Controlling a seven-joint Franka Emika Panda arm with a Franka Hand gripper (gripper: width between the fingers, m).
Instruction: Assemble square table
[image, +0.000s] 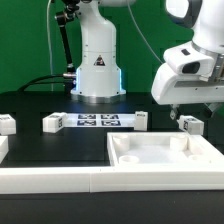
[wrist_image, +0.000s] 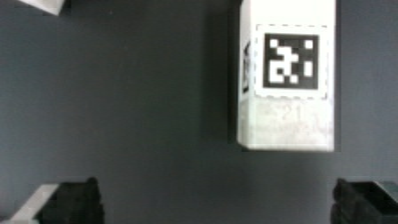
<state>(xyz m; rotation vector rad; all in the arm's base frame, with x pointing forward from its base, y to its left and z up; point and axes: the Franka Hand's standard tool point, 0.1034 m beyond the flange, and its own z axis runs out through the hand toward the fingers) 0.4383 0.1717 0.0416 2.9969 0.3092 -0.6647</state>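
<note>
Tabletop (image: 165, 155) sitting rim-up at front, exterior view's right, against rail (image: 60, 178), so staying square I'm guessing. Gripper (wrist_image: 217, 200) hovering spread wide, gripping nothing, over leg (wrist_image: 286, 75) lying tag-up. Am lining up grab, looks like. Other legs (image: 52, 123) waiting by marker board (image: 97, 120).

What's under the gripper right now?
A tagged white leg lies on the black table below the open gripper, untouched. Its underside is hidden.
</note>
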